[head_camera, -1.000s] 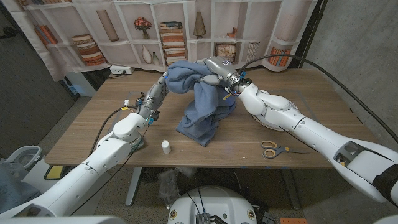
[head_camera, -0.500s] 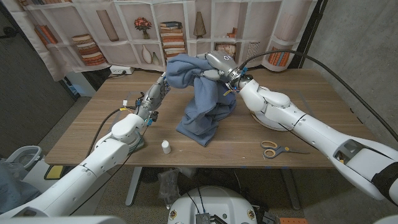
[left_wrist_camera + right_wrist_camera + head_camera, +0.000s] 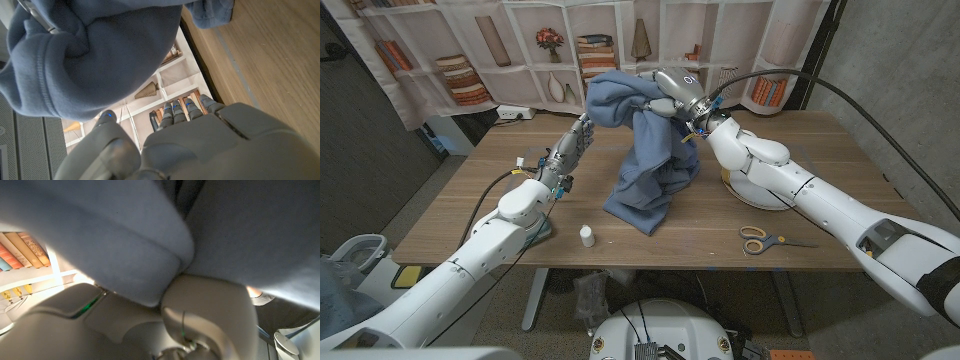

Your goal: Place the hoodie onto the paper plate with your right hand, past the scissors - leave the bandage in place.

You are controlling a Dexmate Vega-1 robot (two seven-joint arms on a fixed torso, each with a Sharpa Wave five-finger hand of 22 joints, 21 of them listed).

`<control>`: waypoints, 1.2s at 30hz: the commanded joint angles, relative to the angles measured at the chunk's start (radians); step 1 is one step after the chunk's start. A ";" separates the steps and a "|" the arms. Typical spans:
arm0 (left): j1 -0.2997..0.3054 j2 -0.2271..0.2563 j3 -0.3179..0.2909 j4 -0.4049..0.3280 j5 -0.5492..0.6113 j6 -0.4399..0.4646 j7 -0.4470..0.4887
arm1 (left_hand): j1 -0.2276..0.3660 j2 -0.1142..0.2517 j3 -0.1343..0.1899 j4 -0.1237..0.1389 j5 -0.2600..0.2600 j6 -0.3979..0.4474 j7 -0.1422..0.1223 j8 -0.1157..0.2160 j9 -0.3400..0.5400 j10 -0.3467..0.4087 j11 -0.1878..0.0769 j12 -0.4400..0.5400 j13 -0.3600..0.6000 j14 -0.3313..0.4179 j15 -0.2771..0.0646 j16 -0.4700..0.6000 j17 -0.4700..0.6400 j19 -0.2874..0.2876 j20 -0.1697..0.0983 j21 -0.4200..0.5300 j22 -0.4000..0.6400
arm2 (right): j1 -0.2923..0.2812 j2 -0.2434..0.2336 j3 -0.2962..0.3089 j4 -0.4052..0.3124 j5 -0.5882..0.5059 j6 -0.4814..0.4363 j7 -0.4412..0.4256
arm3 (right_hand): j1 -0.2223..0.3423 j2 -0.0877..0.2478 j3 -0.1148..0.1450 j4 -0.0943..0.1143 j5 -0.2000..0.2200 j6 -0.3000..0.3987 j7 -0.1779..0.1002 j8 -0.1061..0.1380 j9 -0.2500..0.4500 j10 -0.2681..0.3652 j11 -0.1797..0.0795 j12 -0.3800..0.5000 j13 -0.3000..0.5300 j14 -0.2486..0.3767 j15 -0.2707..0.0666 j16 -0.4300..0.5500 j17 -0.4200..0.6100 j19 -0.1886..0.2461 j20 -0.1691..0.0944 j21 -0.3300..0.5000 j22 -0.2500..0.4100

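Observation:
My right hand (image 3: 672, 98) grips a bunched part of the blue hoodie (image 3: 645, 165) and holds it high over the table's middle; its lower folds still lie on the wood. In the right wrist view the hoodie (image 3: 240, 230) presses against my right hand (image 3: 200, 320). My left hand (image 3: 575, 140) reaches out beside the hoodie's raised left part, fingers straight, holding nothing. From its wrist, the left hand (image 3: 190, 145) sits just under the hoodie (image 3: 100, 55). The white paper plate (image 3: 760, 192) lies partly under my right forearm. Orange-handled scissors (image 3: 755, 239) lie near the front edge. The small white bottle (image 3: 587, 236) stands front left.
The wooden table (image 3: 470, 210) ends against a backdrop printed with bookshelves (image 3: 600, 50). A teal object (image 3: 541, 229) lies under my left forearm. A black cable (image 3: 880, 130) arcs over the right side of the table.
My right hand has raised the hoodie higher. My left hand has stayed about where it was.

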 commanded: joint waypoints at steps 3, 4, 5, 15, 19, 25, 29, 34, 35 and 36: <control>-0.026 -0.009 0.010 0.024 0.001 0.000 -0.016 | 0.013 -0.001 -0.003 0.000 -0.006 0.006 0.001 0.005 0.005 0.001 0.001 0.001 0.004 -0.004 0.008 0.003 0.006 0.002 0.000 0.002 0.005 | 0.014 0.004 0.030 -0.016 0.028 0.012 0.001 | 0.155 0.167 0.036 0.027 0.006 0.029 -0.019 -0.002 0.004 0.015 -0.005 -0.004 0.003 0.016 -0.053 -0.003 0.003 0.012 -0.064 0.007 0.005; -0.027 -0.009 0.011 0.025 0.001 0.000 -0.016 | 0.013 -0.001 -0.003 0.000 -0.006 0.006 0.001 0.005 0.005 0.000 0.001 0.001 0.004 -0.003 0.008 0.004 0.006 0.002 -0.001 0.002 0.005 | 0.015 0.004 0.031 -0.017 0.031 0.013 0.003 | 0.155 0.167 0.037 0.027 0.006 0.030 -0.019 -0.002 0.004 0.014 -0.005 -0.004 0.003 0.016 -0.053 -0.003 0.003 0.012 -0.064 0.008 0.005; -0.028 -0.010 0.012 0.026 0.002 0.000 -0.017 | 0.013 -0.001 -0.003 0.000 -0.006 0.006 0.001 0.005 0.005 0.000 0.001 0.001 0.004 -0.003 0.007 0.004 0.006 0.002 -0.001 0.002 0.005 | 0.016 0.004 0.033 -0.018 0.033 0.015 0.004 | 0.155 0.167 0.037 0.028 0.006 0.030 -0.019 -0.002 0.004 0.013 -0.006 -0.005 0.003 0.017 -0.053 -0.004 0.003 0.012 -0.064 0.008 0.005; -0.032 -0.011 0.014 0.027 0.003 0.000 -0.017 | 0.014 0.000 -0.005 0.000 -0.007 0.006 0.002 0.005 0.005 0.001 0.002 0.001 0.004 -0.003 0.008 0.004 0.006 0.001 0.000 0.002 0.005 | 0.023 0.004 0.053 -0.037 0.052 0.023 0.018 | 0.157 0.166 0.040 0.028 0.006 0.037 -0.018 -0.003 0.005 0.022 -0.003 -0.007 0.003 0.024 -0.053 -0.006 0.003 0.016 -0.064 0.014 0.005; -0.031 -0.012 0.014 0.025 0.002 0.001 -0.016 | 0.015 0.001 -0.006 0.000 -0.007 0.005 0.002 0.005 0.005 0.001 0.001 0.001 0.004 -0.004 0.009 0.003 0.006 0.002 0.000 0.002 0.005 | 0.026 0.004 0.061 -0.046 0.055 0.022 0.024 | 0.158 0.165 0.041 0.028 0.005 0.040 -0.018 -0.004 0.005 0.023 -0.004 -0.009 0.003 0.026 -0.053 -0.007 0.003 0.017 -0.064 0.016 0.004; -0.028 -0.011 0.014 0.023 0.002 0.001 -0.016 | 0.015 0.001 -0.007 0.000 -0.007 0.005 0.002 0.005 0.005 0.000 0.000 0.001 0.004 -0.004 0.009 0.003 0.006 0.001 0.000 0.002 0.005 | 0.032 0.005 0.069 -0.057 0.051 0.015 0.031 | 0.159 0.164 0.042 0.029 0.005 0.041 -0.018 -0.006 0.006 0.026 -0.005 -0.010 0.003 0.030 -0.053 -0.008 0.003 0.017 -0.064 0.019 0.004; -0.025 -0.011 0.014 0.021 0.001 -0.002 -0.016 | 0.015 0.001 -0.008 0.000 -0.008 0.006 0.002 0.005 0.005 0.000 0.000 0.001 0.004 -0.003 0.008 0.004 0.006 0.002 0.000 0.002 0.005 | 0.035 0.006 0.072 -0.064 0.047 0.010 0.033 | 0.159 0.164 0.043 0.029 0.005 0.042 -0.018 -0.007 0.006 0.027 -0.004 -0.012 0.004 0.032 -0.053 -0.009 0.003 0.018 -0.064 0.021 0.004; -0.018 -0.009 0.013 0.016 0.000 -0.002 -0.014 | 0.016 0.002 -0.009 0.000 -0.008 0.006 0.002 0.005 0.005 0.000 0.000 0.001 0.004 -0.003 0.008 0.004 0.006 0.002 0.000 0.002 0.005 | 0.035 0.007 0.081 -0.081 0.040 -0.006 0.031 | 0.159 0.163 0.044 0.030 0.005 0.045 -0.018 -0.008 0.006 0.029 -0.005 -0.014 0.004 0.034 -0.053 -0.011 0.002 0.018 -0.064 0.023 0.004; -0.017 -0.009 0.012 0.015 0.000 -0.002 -0.014 | 0.016 0.002 -0.009 0.000 -0.008 0.006 0.002 0.005 0.005 0.000 0.000 0.001 0.004 -0.003 0.008 0.004 0.006 0.002 0.000 0.002 0.005 | 0.036 0.006 0.082 -0.084 0.040 -0.008 0.031 | 0.159 0.163 0.044 0.030 0.005 0.046 -0.018 -0.008 0.007 0.029 -0.005 -0.014 0.004 0.034 -0.053 -0.011 0.002 0.018 -0.064 0.023 0.004; -0.016 -0.009 0.012 0.014 0.000 -0.002 -0.013 | 0.016 0.002 -0.009 0.000 -0.008 0.006 0.001 0.005 0.005 0.000 0.000 0.001 0.004 -0.003 0.008 0.004 0.006 0.002 0.000 0.002 0.005 | 0.036 0.007 0.084 -0.086 0.039 -0.009 0.029 | 0.159 0.163 0.044 0.030 0.005 0.047 -0.018 -0.008 0.007 0.029 -0.006 -0.014 0.004 0.035 -0.053 -0.011 0.002 0.018 -0.064 0.023 0.004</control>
